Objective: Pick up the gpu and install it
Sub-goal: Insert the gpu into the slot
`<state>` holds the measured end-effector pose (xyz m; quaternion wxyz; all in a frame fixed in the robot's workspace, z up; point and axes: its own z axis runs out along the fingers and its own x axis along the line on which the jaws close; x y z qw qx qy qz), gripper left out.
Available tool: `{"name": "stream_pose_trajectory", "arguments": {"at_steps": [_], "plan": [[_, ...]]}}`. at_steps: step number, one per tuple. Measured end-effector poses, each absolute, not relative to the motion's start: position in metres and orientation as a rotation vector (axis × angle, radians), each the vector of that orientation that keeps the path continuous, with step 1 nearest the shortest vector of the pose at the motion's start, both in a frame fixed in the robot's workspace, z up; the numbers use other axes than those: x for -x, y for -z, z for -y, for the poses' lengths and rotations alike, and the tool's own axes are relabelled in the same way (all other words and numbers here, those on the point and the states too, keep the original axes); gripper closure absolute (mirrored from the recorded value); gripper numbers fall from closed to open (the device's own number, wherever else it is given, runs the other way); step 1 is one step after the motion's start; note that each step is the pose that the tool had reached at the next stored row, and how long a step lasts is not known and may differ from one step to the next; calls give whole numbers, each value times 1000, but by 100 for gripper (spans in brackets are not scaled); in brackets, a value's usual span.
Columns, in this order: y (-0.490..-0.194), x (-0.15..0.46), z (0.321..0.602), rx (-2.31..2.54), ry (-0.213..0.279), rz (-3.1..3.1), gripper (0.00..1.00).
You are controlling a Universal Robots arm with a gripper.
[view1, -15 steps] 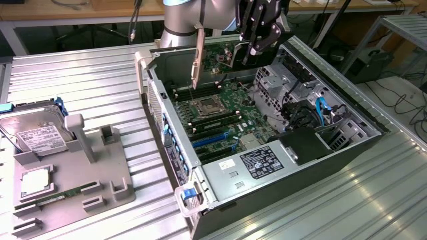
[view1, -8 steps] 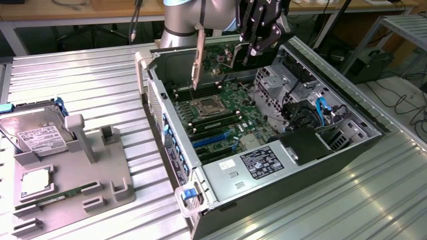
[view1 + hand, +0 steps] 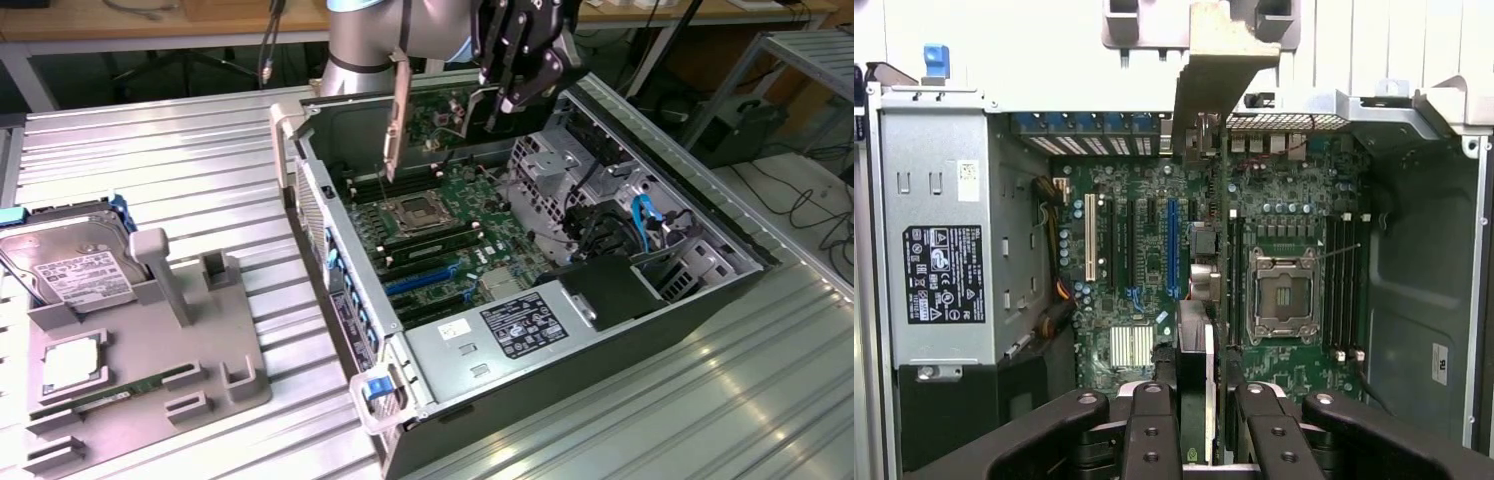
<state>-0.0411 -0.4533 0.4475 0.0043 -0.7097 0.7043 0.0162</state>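
Observation:
My gripper (image 3: 514, 100) hangs over the far end of the open computer case (image 3: 340, 290), shut on the gpu (image 3: 396, 130). The card is held on edge, with its silver bracket pointing down above the motherboard (image 3: 461, 235). In the wrist view the gpu (image 3: 1195, 350) runs edge-on between the two fingers (image 3: 1151, 425) of my gripper (image 3: 1199, 405). Its bracket reaches out toward the case's rear wall (image 3: 1294, 120). The card sits clear above the board, roughly in line with the blue expansion slot (image 3: 1173, 245).
Inside the case are the CPU socket (image 3: 416, 213), a power supply with a black label (image 3: 527, 325) and drive cages with blue cables (image 3: 641, 225). On the exterior view's left, a grey fixture (image 3: 200, 370) holds a hard drive (image 3: 74, 265) and a memory stick (image 3: 114, 395).

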Motion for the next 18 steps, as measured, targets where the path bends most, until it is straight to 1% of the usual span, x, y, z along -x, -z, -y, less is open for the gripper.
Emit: {"name": "stream_pose_trajectory", "arguments": {"at_steps": [9,18], "plan": [[-446,41,453,2274,-50,-2156,73],[-434,41,453,2273,-49,-2159,73]]}}
